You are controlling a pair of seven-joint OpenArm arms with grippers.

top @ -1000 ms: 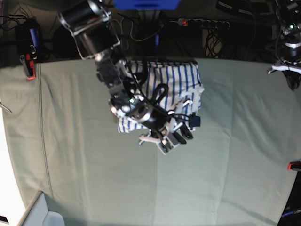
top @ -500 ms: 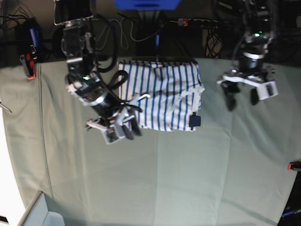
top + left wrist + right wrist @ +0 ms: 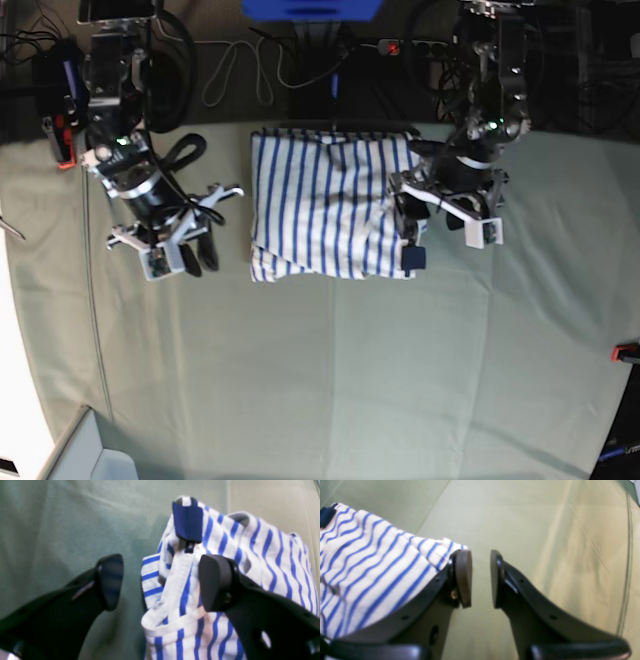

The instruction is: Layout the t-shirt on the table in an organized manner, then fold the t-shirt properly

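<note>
Striped white-and-blue cloth, the folded t-shirt [image 3: 330, 205], is laid near the far edge of the table [image 3: 330, 380], its dark blue hem tag [image 3: 414, 258] at the near right corner. The left gripper [image 3: 425, 222] is positioned at that corner with jaws spread wide, nothing clamped. The right gripper [image 3: 195, 255] is held apart from the shirt, jaws narrowly parted and empty. Pale green creased cloth covers the table; red clamps [image 3: 62, 135] are fixed at its edges, and cables [image 3: 240, 70] are seen behind.
</note>
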